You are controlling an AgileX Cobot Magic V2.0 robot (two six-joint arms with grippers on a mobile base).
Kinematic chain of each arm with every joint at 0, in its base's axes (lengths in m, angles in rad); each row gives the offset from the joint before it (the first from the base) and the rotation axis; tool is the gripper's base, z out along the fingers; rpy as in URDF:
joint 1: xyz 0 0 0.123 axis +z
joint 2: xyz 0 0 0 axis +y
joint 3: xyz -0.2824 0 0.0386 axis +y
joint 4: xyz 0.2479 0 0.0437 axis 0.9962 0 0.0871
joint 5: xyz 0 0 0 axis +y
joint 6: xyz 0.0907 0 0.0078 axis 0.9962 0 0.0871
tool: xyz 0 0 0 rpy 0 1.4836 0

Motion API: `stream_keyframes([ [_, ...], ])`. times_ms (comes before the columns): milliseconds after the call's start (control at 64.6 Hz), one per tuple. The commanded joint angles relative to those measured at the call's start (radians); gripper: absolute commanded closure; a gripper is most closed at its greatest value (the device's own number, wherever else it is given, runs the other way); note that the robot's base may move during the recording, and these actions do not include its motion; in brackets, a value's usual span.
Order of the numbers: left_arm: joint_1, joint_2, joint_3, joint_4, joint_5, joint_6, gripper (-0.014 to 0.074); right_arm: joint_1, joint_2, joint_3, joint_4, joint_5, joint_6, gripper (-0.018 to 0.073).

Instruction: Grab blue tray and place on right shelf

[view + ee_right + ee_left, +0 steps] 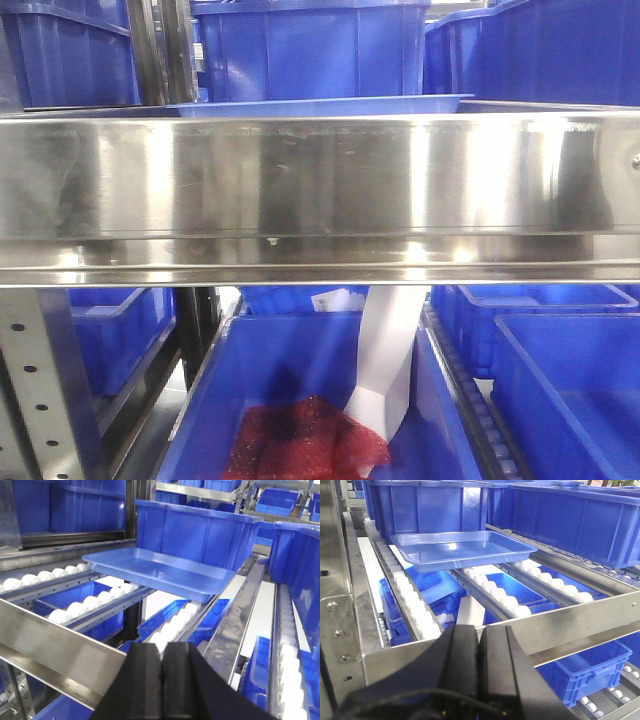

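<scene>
The light blue tray [462,550] rests on the white roller tracks of the right shelf [540,625], behind its shiny steel front rail and in front of a deep blue bin. It also shows in the right wrist view [160,572], and its front rim peeks over the rail in the front view [320,105]. My left gripper [479,630] is shut and empty, in front of the rail and clear of the tray. My right gripper [161,650] is shut and empty, also on the near side of the rail [55,652].
Deep blue bins [425,502] [195,530] stand behind the tray, with more at the right [570,520]. Lower shelves hold blue bins [570,390]; one holds a red mesh item [300,440]. A grey perforated upright [40,390] stands at the left.
</scene>
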Motion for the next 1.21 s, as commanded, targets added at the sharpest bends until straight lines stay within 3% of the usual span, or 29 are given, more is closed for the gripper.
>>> stream_keyframes([
  [0, -0.008, 0.008, -0.026, -0.01, -0.081, 0.006, 0.0645, 0.001, 0.005, -0.026, -0.025, -0.096, -0.013, 0.0503],
  [402, 0.003, 0.006, -0.016, -0.021, -0.081, 0.006, 0.0645, 0.001, 0.005, -0.026, -0.025, -0.096, -0.013, 0.0503],
  [495, 0.067, -0.026, 0.008, -0.007, -0.082, 0.008, 0.0645, 0.001, 0.005, -0.026, -0.025, -0.096, -0.013, 0.0503],
  [634, 0.23, -0.111, 0.114, -0.013, -0.119, 0.03, 0.0645, 0.001, 0.005, -0.026, -0.025, -0.096, -0.013, 0.0503],
  [866, 0.459, -0.25, 0.385, -0.013, -0.368, 0.03, 0.0645, 0.001, 0.005, -0.026, -0.025, -0.096, -0.013, 0.0503],
  [1052, 0.512, -0.28, 0.583, -0.013, -0.618, 0.03, 0.0645, 0.001, 0.005, -0.026, -0.025, -0.096, -0.013, 0.0503],
  [1083, 0.512, -0.28, 0.572, -0.013, -0.549, 0.03, 0.0645, 0.001, 0.005, -0.026, -0.025, -0.096, -0.013, 0.0503],
  [1191, 0.512, -0.28, 0.575, -0.013, -0.551, 0.03, 0.0645, 0.001, 0.005, -0.026, -0.025, -0.096, -0.013, 0.0503],
])
